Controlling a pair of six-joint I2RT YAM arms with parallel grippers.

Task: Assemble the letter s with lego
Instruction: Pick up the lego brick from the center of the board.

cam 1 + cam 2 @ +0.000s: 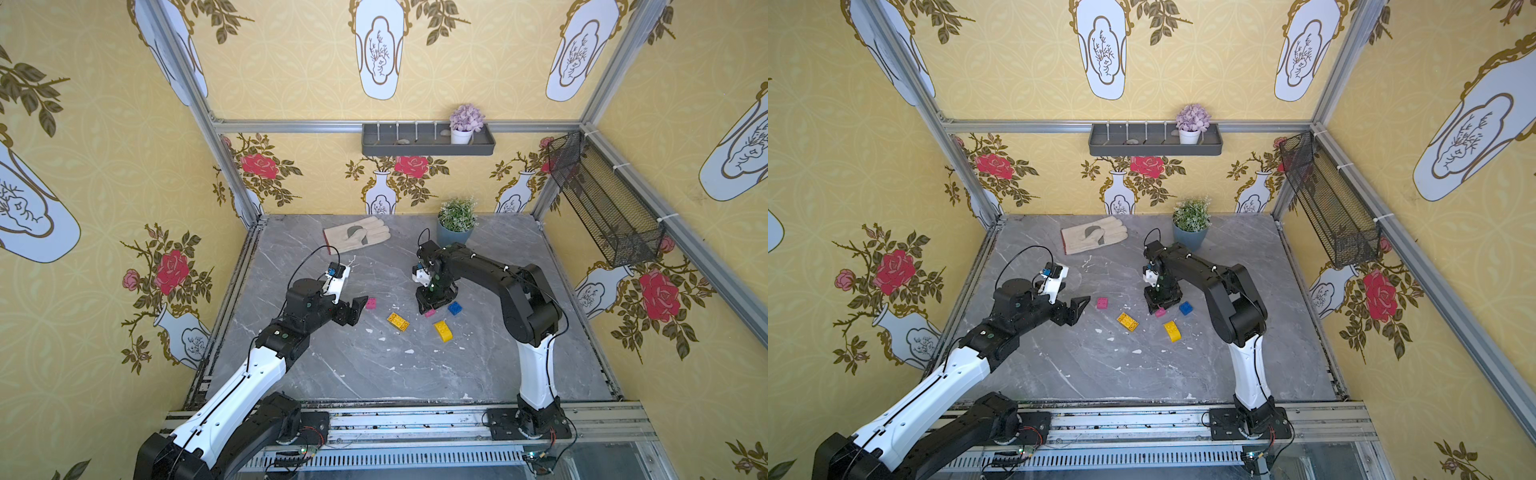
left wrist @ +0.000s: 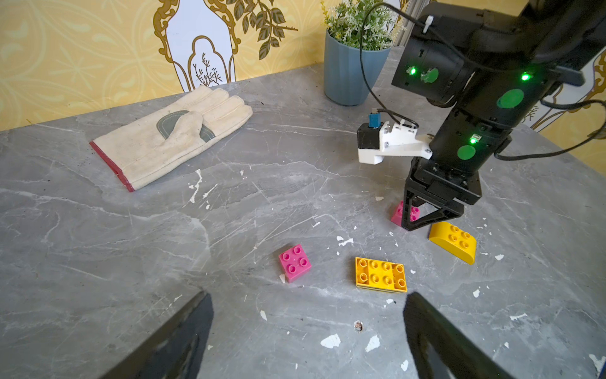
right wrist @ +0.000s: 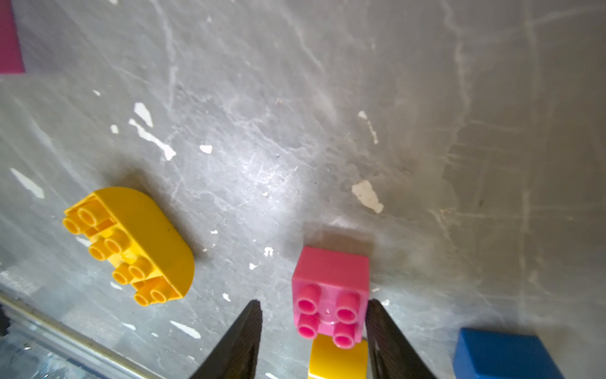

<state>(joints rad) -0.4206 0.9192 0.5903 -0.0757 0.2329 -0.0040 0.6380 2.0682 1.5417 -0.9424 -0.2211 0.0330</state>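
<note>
On the grey surface, a work glove and potted plant are sitting upper centre. The right hand, pointing down mid-frame, is straddling a pink brick, unclamped, blue brick and yellow bricks crowding it. The left hand is hovering spread, empty.

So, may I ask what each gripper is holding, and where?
Nothing gripped: the right gripper straddles a pink brick by its sides, with a gap; the left gripper is empty.
</note>
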